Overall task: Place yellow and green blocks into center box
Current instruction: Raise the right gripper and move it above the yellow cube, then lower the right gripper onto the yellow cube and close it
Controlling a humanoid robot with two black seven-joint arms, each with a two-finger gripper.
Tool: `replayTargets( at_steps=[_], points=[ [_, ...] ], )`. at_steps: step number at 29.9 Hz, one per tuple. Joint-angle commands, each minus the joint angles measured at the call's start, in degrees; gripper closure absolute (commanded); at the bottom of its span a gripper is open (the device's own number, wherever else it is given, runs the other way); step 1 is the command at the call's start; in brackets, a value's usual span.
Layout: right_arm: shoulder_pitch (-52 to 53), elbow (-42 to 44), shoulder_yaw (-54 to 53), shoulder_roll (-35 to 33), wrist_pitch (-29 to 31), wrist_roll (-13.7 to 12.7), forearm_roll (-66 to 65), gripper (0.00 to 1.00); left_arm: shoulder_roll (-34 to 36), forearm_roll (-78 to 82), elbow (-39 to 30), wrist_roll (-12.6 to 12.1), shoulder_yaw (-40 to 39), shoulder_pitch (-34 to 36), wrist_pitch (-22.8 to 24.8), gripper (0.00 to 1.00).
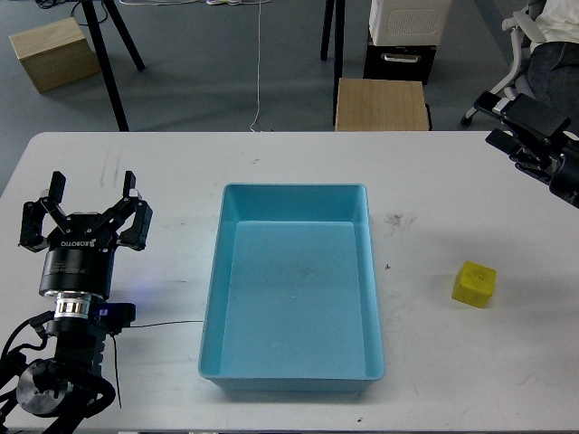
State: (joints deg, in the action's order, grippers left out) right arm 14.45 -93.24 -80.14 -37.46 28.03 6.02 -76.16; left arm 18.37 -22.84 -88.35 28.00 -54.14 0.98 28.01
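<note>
A yellow block lies on the white table to the right of the light blue center box, which holds nothing. No green block is in view. My left gripper is open and empty, roughly level over the table's left side, far from the box. My right gripper is raised at the table's far right edge, well above and beyond the yellow block. Its fingers point left, spread apart and empty.
The white table runs the width of the view. A thin black cable lies on it left of the box. Beyond the far edge are a wooden stool, a cardboard box and an office chair.
</note>
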Motion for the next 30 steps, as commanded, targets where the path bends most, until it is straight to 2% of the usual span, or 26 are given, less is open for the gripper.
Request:
replayTargets(
  at_steps=[1, 5, 14, 20, 30],
  points=[
    [6.4, 0.5, 6.4, -10.3, 0.0, 22.0, -10.9, 0.03, 0.0, 0.0, 0.0, 0.0, 0.0, 0.0, 0.0, 0.0],
    [14.6, 0.3, 16.9, -18.7, 0.0, 22.0, -25.8, 0.03, 0.0, 0.0, 0.0, 0.0, -0.1, 0.0, 0.0, 0.0],
    [36.2, -2.1, 45.3, -21.9, 0.0, 22.0, -48.8, 0.03, 0.0, 0.0, 0.1, 0.0, -0.2, 0.0, 0.0, 0.0],
    [46.2, -1.8, 65.0, -20.4, 0.0, 22.0, -48.8, 0.03, 0.0, 0.0, 0.1, 0.0, -0.2, 0.0, 0.0, 0.0],
    [46.4, 1.6, 71.8, -19.4, 0.0, 22.0, -48.8, 0.02, -0.8, 0.0, 0.6, 0.0, -0.2, 0.0, 0.0, 0.0]
  ],
)
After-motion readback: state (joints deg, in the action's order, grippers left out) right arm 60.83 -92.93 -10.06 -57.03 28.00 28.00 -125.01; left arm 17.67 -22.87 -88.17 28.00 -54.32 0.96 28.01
